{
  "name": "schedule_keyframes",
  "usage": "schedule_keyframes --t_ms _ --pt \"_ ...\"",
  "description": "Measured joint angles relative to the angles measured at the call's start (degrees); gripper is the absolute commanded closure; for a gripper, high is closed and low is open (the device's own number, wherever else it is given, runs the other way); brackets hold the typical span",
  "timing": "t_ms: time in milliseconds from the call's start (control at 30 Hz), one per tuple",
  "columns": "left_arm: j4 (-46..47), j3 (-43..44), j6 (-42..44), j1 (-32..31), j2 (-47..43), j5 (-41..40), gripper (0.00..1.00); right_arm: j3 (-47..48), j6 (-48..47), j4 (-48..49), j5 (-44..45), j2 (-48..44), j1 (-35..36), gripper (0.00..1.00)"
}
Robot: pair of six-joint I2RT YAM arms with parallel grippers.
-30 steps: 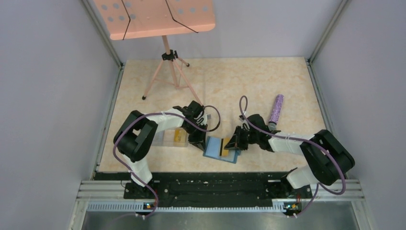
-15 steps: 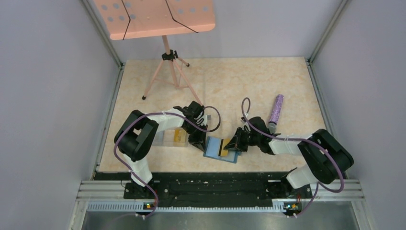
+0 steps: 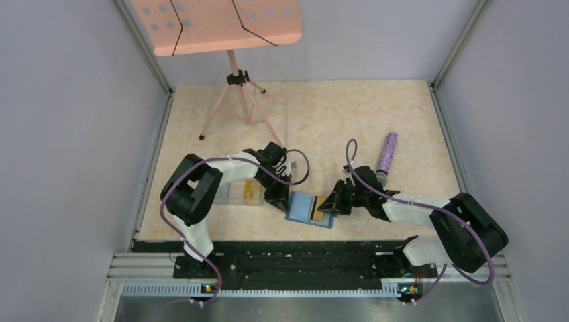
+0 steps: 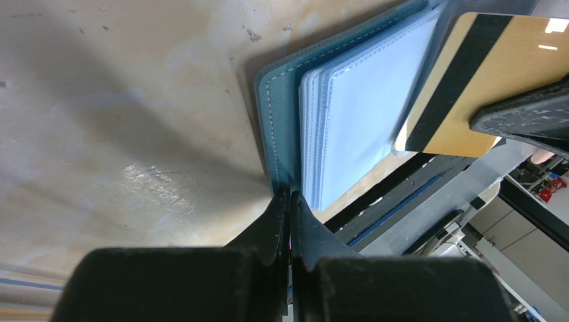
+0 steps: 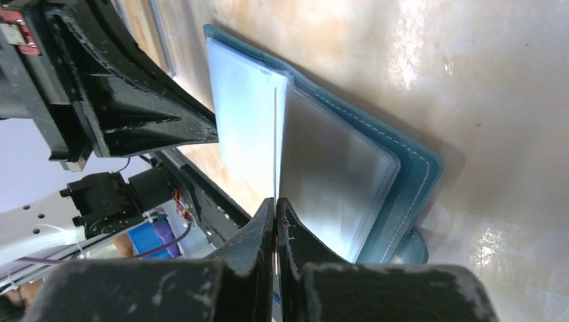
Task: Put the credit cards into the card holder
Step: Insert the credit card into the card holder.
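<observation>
A: what changed in last sec?
B: R arm swung its elbow out. right gripper [image 3: 333,201] barely moved the credit card [image 3: 323,204]. Reads as lining up for a slot, not inserted yet.
A: jaws?
B: R clamped tight on the card, edge-on in its wrist cam. left gripper [image 3: 280,200] closed w/ nothing between, tips pressing the card holder [image 3: 302,204] at its left cover edge. Pinning it, imo.
A: holder state?
B: open flat on table [image 3: 349,121] near front edge, btwn both grippers. Teal cover, pale blue sleeves fanned. Card is gold w/ black stripe, lower edge at the sleeves. Other gold card [image 3: 252,190] sits in clear box [image 3: 235,194] just left.
</observation>
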Motion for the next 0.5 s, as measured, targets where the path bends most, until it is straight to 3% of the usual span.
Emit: schedule_keyframes --t_ms 500 --pt "-0.17 0.00 0.00 0.00 0.00 0.11 1.00 -0.15 2.47 8.46 -2.54 8.15 0.90 1.00"
